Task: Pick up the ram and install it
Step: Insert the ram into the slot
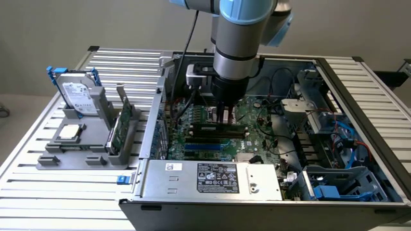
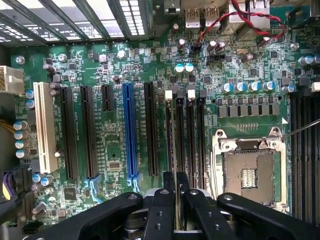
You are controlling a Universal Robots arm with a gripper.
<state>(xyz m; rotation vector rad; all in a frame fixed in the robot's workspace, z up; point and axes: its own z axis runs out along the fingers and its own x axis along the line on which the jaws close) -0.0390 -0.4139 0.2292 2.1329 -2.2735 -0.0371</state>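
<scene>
As the ram [image 2: 174, 145] stands edge-on between my fingers [image 2: 161, 200], the pick-up stage is judged complete.

1. Gripper state: my gripper [image 2: 175, 192] is set narrow and clamped on the ram, one finger on each face of the thin board.
2. Position of the ram: directly beneath my gripper [image 1: 223, 118], low inside the open computer case [image 1: 359, 86]. In the exterior view it appears as a dark strip [image 1: 207, 128] lying along the motherboard [image 1: 257, 139], gripped at about mid-length.
3. Alignment: the ram runs parallel with the memory slots [image 2: 192, 135] immediately beside my fingers and appears in line with one of them. A white latch [image 2: 168, 94] marks the far end of that slot. The processor socket [image 2: 248, 172] lies just beyond the slots to one side.
4. Outstanding: I cannot tell whether the lower edge is in the slot or just above it. Installation is therefore treated as unconfirmed.
5. Untouched items: the hard drive [image 1: 80, 96] and expansion card [image 1: 122, 120] stand in their holder [image 1: 77, 159], well apart from my gripper, outside the case.
</scene>
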